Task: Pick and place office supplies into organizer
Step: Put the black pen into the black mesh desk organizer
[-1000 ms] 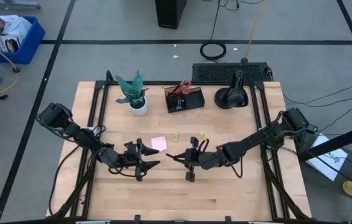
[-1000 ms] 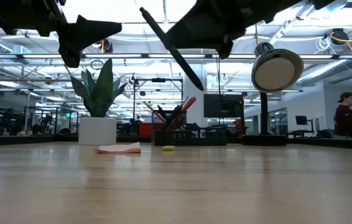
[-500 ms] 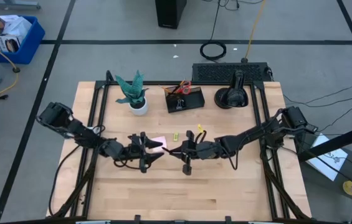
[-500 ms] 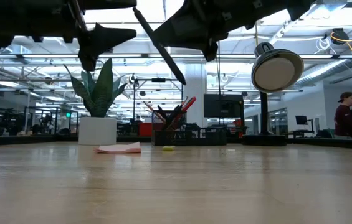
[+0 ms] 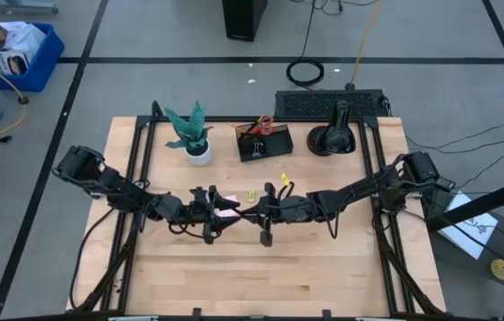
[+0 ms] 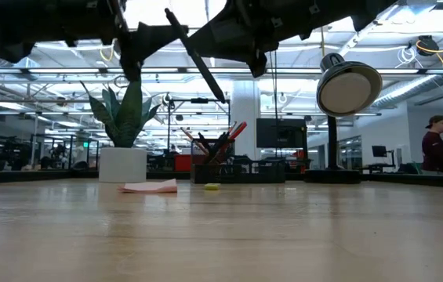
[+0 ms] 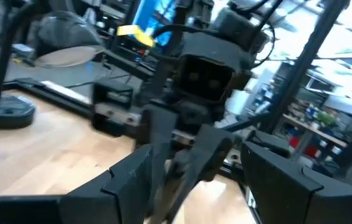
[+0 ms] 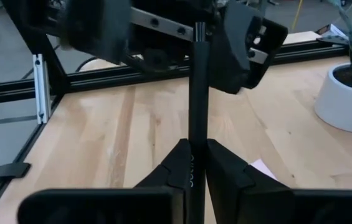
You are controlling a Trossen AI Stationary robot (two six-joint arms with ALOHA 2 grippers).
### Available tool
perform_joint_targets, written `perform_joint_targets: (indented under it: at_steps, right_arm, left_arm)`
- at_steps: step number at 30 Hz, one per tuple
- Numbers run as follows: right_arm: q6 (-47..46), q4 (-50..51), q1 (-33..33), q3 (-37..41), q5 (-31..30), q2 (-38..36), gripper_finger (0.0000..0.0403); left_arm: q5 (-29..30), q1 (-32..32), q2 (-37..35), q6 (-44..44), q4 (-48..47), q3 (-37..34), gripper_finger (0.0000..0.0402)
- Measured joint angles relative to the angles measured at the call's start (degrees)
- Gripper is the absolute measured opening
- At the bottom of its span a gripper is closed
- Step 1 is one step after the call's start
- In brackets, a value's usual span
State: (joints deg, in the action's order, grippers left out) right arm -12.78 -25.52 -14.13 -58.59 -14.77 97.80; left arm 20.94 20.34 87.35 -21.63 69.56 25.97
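Centre of the high view: the right hand (image 5: 265, 212) is closed on a black pen (image 8: 197, 93), which stands between its fingers (image 8: 179, 165) in the right wrist view and slants across the upper middle of the low view. The left hand (image 5: 218, 212), fingers spread and holding nothing, faces it closely above the surface (image 5: 323, 267). A pink sticky-note pad (image 6: 150, 186) and a tiny yellow piece (image 6: 212, 186) lie nearby. The organizer (image 5: 265, 143), upper centre, contains red-handled scissors (image 5: 263, 124).
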Motion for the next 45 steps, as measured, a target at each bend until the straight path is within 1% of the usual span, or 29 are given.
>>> perform_joint_targets:
  at_steps: [4, 8, 10, 12, 18, 29, 32, 36, 40, 42, 45]
  right_arm:
    - [0.0, -0.22, -0.04, 0.0, -0.01, 0.0, 0.0028]
    - [0.44, -0.3, -0.07, 0.0, 0.0, 0.0, 0.0025]
    - [0.44, -0.26, -0.07, 0.0, -0.01, 0.0, 0.0026]
    - [0.44, -0.17, -0.07, 0.0, 0.01, 0.0, 0.0029]
    - [0.27, -0.46, -0.09, 0.0, -0.02, 0.0, 0.0027]
    - [0.09, -0.27, -0.2, 0.0, 0.03, 0.0, 0.0032]
    - [-0.04, 1.07, -0.28, -0.04, 1.82, -0.04, 0.0041]
    - [0.17, 2.54, -0.67, 0.28, 3.86, -0.07, 0.0059]
    - [-0.01, 2.35, -1.01, 1.64, 4.26, -0.04, 0.0079]
    - [-1.52, 2.11, -0.98, 2.98, 4.46, -0.04, 0.0085]
    - [-4.14, 2.58, -1.3, 5.78, 5.72, -0.02, 0.0093]
  left_arm:
    - [-0.58, -0.09, 0.0, 0.33, -5.42, 2.92, 0.0238]
    - [-0.08, -0.09, 0.0, -0.34, -12.83, 4.42, 0.0202]
    - [0.72, -0.09, -0.03, -1.83, -14.09, 4.46, 0.0182]
    - [1.95, -0.09, -0.04, -2.52, -14.76, 4.46, 0.0161]
    - [2.55, -0.02, -0.04, -2.03, -13.83, 4.46, 0.0109]
    - [3.09, -0.02, -0.04, -1.39, -14.17, 4.46, 0.0053]
    - [3.05, -0.02, -0.02, -0.98, -14.43, 4.46, 0.0036]
    - [2.64, 0.05, 0.02, 0.03, -14.08, 4.44, 0.0026]
    - [2.67, 0.03, 0.0, 0.2, -13.74, 4.44, 0.0037]
    - [3.14, -0.03, 0.0, 0.35, -13.52, 4.44, 0.0044]
    - [3.58, -0.11, 0.0, 0.9, -12.07, 4.44, 0.0043]
